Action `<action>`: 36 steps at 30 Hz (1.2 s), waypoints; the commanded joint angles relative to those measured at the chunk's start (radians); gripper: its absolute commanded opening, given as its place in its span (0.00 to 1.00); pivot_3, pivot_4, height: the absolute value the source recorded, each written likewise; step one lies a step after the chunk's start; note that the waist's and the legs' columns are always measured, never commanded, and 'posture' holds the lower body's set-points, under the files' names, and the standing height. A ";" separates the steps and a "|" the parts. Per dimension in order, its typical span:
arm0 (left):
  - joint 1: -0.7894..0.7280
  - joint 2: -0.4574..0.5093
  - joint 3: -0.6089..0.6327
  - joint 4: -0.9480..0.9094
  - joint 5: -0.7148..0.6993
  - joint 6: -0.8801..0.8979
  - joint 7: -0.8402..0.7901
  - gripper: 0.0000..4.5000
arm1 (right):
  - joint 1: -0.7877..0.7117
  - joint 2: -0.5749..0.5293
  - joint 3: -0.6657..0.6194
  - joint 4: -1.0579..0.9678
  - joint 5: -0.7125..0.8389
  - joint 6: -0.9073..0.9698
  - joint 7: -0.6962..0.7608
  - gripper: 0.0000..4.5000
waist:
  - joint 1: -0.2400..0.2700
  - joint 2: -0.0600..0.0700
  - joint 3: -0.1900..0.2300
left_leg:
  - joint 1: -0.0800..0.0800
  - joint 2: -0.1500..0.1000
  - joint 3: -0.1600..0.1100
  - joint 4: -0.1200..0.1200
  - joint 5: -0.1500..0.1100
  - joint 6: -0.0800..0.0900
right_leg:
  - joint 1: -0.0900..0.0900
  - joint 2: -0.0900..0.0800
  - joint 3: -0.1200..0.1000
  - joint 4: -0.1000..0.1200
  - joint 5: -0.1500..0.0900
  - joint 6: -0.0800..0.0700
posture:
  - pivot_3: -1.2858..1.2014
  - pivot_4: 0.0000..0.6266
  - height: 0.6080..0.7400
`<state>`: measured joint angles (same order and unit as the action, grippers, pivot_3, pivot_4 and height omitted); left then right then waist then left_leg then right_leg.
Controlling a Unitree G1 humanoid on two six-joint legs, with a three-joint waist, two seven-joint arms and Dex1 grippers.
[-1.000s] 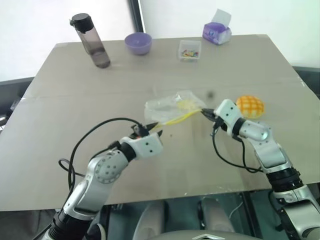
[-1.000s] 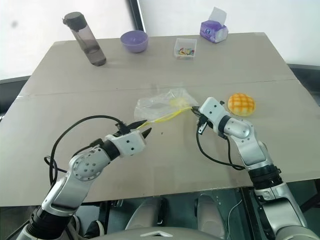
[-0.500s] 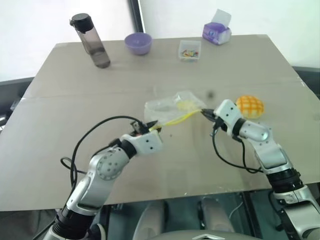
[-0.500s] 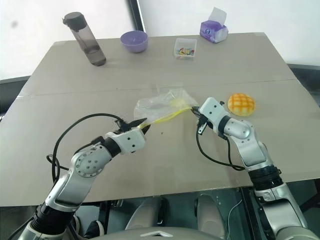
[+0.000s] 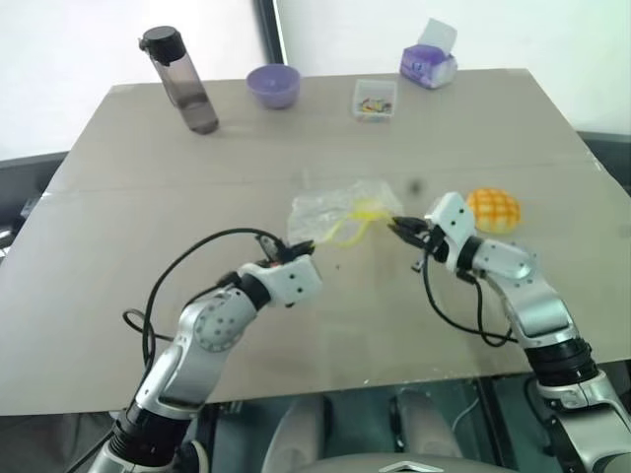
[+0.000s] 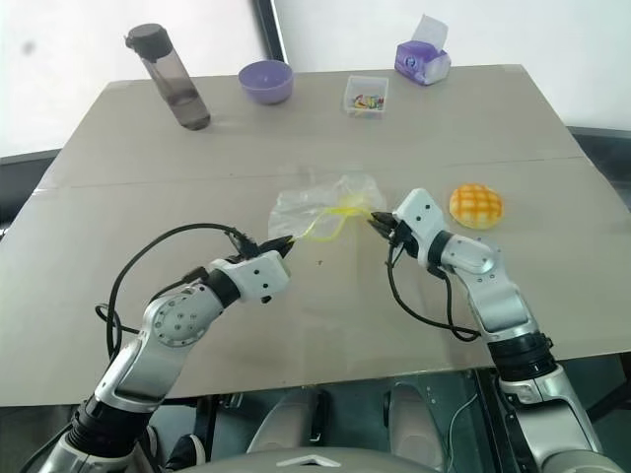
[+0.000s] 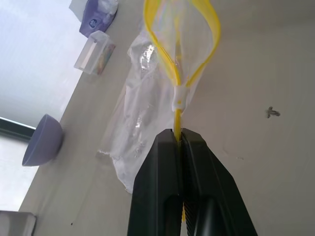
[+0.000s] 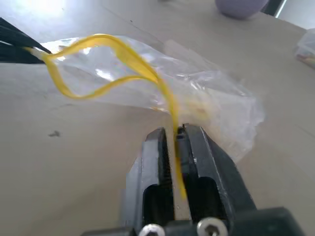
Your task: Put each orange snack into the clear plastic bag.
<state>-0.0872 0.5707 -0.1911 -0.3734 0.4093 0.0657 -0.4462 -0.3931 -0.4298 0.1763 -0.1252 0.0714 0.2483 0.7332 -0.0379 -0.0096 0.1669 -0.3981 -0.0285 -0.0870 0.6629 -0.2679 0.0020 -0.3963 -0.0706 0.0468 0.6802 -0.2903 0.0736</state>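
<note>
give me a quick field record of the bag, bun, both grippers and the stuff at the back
bag: clear plastic bag mid-table, its yellow seal strip bowed into an open loop
bun: round orange bun on the table beside the right arm, outside the bag
left gripper: shut on the strip
right gripper: strip between its fingers
far edge: dark bottle, purple bowl, tissue pack

The clear plastic bag (image 5: 340,209) lies crumpled near the middle of the table, its crinkly see-through body spreading toward the far side. Its yellow seal strip (image 5: 347,229) runs along the near edge and is parted into an open loop, with one end drawn out to the left and the other to the right. A pale yellow bit shows through the film. The orange snack (image 5: 493,210), a round domed bun with a darker criss-cross grid, sits on the table well to the right of the bag, apart from it.
</note>
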 commanded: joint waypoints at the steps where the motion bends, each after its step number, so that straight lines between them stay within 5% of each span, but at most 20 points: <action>1: -0.017 -0.013 0.013 -0.004 0.002 -0.020 0.018 0.00 | 0.012 -0.020 -0.036 -0.060 0.023 0.012 -0.002 0.51 | 0.001 0.000 0.000 | 0.000 0.000 0.000 0.000 0.000 0.000 | 0.000 0.000 0.000 0.000 0.000 0.000 | 0.52 0.24 1.00; 4: -0.022 -0.022 0.010 0.003 0.007 -0.021 0.020 0.00 | 0.033 -0.051 -0.046 -0.067 0.010 -0.003 -0.010 0.85 | 0.002 0.000 0.000 | 0.000 0.000 -0.001 0.001 0.000 0.000 | 0.001 0.000 -0.001 0.000 0.000 0.000 | 0.52 0.24 1.00; 6: -0.027 -0.026 0.009 0.008 0.007 -0.022 0.020 0.00 | 0.043 -0.074 -0.067 -0.086 0.022 -0.007 -0.008 0.99 | 0.003 0.000 0.000 | 0.000 0.000 -0.001 0.002 0.000 0.000 | 0.001 0.000 -0.001 0.000 0.000 0.000 | 0.52 0.24 1.00; 13: -0.042 -0.037 0.003 0.031 0.006 -0.036 0.021 0.00 | 0.020 -0.025 -0.157 -0.243 0.231 0.176 -0.029 0.99 | -0.002 0.000 0.000 | 0.000 0.000 -0.001 0.002 0.000 0.001 | 0.001 0.000 -0.001 0.001 0.000 0.000 | 0.52 0.24 1.00; 16: -0.059 -0.050 -0.009 0.049 0.009 -0.045 0.024 0.00 | -0.002 0.038 -0.157 -0.260 0.282 0.242 -0.076 0.83 | -0.001 0.000 0.000 | 0.000 0.002 -0.001 0.002 0.000 0.001 | 0.001 0.001 -0.001 0.002 0.000 0.000 | 0.52 0.24 1.00; 18: -0.066 -0.057 -0.013 0.054 0.012 -0.049 0.025 0.00 | 0.008 0.043 -0.114 -0.254 0.261 0.248 -0.072 0.57 | 0.003 0.000 0.000 | 0.000 0.002 -0.002 0.003 -0.001 0.001 | 0.002 0.000 -0.001 0.002 0.000 0.000 | 0.52 0.24 1.00; 24: -0.078 -0.066 -0.006 0.051 0.008 -0.050 0.027 0.00 | 0.005 0.050 -0.047 -0.226 0.232 0.229 -0.066 0.02 | 0.004 0.000 0.000 | 0.000 -0.001 -0.002 0.004 -0.001 0.001 | 0.002 0.000 -0.002 0.002 0.000 0.000 | 0.52 0.24 1.00; 36: -0.078 -0.106 -0.021 0.029 -0.011 -0.085 0.017 0.00 | -0.027 0.091 -0.003 -0.106 0.194 0.160 -0.061 0.02 | 0.001 0.000 0.000 | 0.000 -0.001 -0.002 0.004 0.000 0.001 | 0.002 0.000 -0.002 0.002 0.000 0.000 | 0.52 0.24 1.00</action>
<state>-0.1566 0.4657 -0.2087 -0.2994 0.4100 0.0090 -0.4308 -0.3999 -0.3503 0.1807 -0.2283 0.2684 0.4419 0.6830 -0.0371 -0.0095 0.1667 -0.3984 -0.0291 -0.0891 0.6672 -0.2684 0.0028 -0.3944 -0.0705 0.0452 0.6822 -0.2902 0.0738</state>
